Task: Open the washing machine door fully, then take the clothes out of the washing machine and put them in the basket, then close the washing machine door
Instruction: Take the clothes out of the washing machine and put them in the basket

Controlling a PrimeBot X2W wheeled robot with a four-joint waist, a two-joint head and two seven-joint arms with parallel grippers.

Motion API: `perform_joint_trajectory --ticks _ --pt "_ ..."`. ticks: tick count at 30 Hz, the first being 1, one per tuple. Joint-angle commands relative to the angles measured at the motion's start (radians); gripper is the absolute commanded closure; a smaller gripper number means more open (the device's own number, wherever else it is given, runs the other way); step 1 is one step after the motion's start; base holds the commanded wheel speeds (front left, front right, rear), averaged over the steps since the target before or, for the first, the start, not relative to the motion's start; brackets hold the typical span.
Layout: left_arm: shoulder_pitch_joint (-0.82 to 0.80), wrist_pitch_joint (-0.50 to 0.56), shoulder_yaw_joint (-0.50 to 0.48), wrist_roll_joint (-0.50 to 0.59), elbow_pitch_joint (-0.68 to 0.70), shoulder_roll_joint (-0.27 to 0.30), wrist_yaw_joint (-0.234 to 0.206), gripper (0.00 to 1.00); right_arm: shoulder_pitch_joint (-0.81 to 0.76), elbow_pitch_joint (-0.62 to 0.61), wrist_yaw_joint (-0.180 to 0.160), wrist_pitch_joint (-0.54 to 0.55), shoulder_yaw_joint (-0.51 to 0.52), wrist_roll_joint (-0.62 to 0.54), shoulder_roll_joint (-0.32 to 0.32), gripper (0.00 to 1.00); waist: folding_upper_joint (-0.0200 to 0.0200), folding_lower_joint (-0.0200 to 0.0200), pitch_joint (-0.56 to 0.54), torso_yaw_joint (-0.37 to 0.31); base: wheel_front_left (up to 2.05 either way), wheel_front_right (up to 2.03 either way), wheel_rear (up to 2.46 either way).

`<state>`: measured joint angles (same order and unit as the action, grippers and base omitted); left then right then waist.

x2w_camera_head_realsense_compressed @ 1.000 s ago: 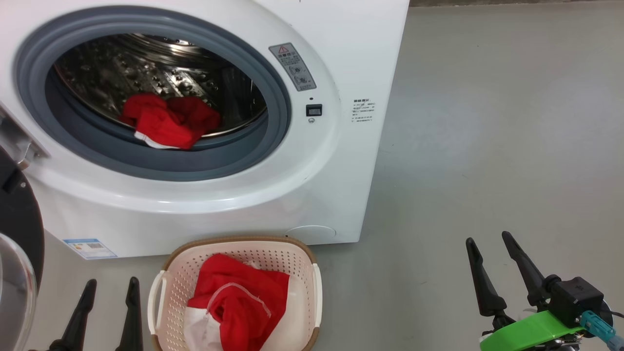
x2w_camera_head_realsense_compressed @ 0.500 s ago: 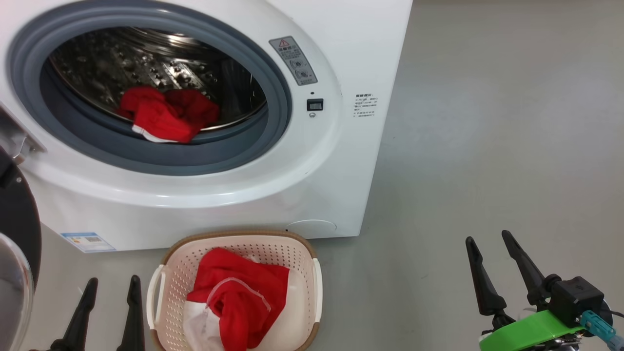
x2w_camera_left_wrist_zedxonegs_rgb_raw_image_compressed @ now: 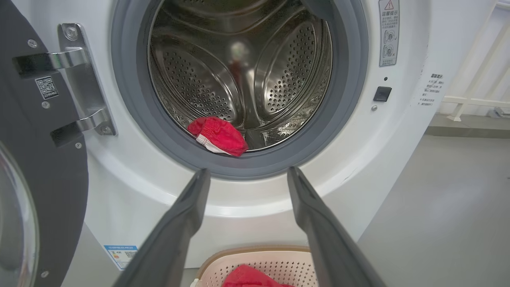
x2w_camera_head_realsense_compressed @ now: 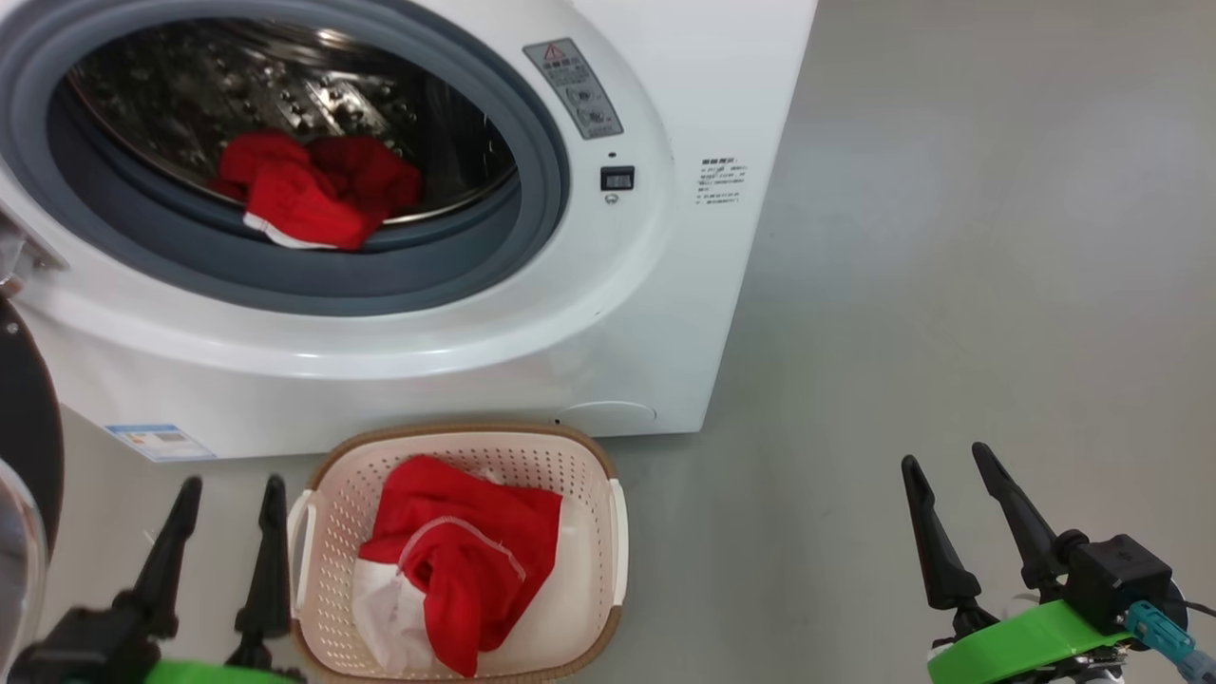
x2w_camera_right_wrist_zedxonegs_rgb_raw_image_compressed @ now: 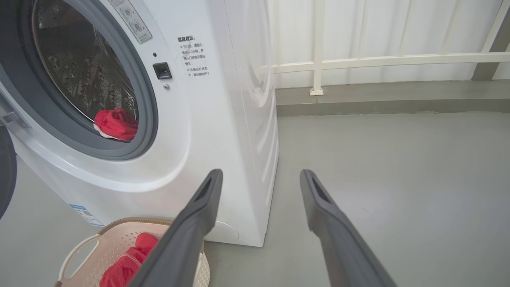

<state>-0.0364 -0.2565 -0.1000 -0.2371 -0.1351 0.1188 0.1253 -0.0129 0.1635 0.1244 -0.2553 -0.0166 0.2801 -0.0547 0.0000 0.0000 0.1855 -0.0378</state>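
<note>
door: washing machine door [x2w_camera_left_wrist_zedxonegs_rgb_raw_image_compressed: 44,187] swung wide open, left of the washing machine [x2w_camera_head_realsense_compressed: 456,361];
clothes: one red garment [x2w_camera_head_realsense_compressed: 309,199] at the front lip of the drum [x2w_camera_left_wrist_zedxonegs_rgb_raw_image_compressed: 279,79]; a red-and-white piece [x2w_camera_head_realsense_compressed: 465,551] inside the basket [x2w_camera_head_realsense_compressed: 570,475], on the floor [x2w_camera_head_realsense_compressed: 950,237] before the machine;
left gripper [x2w_camera_head_realsense_compressed: 233,486]: fingers spread, empty, just left of the basket;
right gripper [x2w_camera_head_realsense_compressed: 944,458]: fingers spread, empty, well to the right

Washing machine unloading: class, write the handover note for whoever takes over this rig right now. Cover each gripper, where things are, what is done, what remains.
Left gripper: open, empty, left of the basket.
Right gripper: open, empty, well right of the basket.
Washing machine door: stands open on the left.
Done: door open; one red garment lies in the basket.
Left: a second red garment sits at the front of the drum inside the washing machine; move it to the basket, then close the door.
</note>
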Motion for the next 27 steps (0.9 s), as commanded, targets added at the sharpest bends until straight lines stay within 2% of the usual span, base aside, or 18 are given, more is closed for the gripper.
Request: perform_joint_trajectory --ticks 1,27 --pt "-0.051 -0.005 -0.025 0.013 0.006 0.028 0.005 0.00 0.039 -0.026 0.006 -0.006 -0.025 -0.011 -0.003 0.00 0.0000 0.0000 0.016 -0.001 0.00 0.00 0.00" --pt "-0.574 -0.005 0.097 0.052 -0.446 0.114 0.005 0.00 0.135 -0.038 0.006 -0.006 -0.064 0.023 0.004 0.00 0.0000 0.0000 0.163 -0.057 0.00 0.00 0.00"
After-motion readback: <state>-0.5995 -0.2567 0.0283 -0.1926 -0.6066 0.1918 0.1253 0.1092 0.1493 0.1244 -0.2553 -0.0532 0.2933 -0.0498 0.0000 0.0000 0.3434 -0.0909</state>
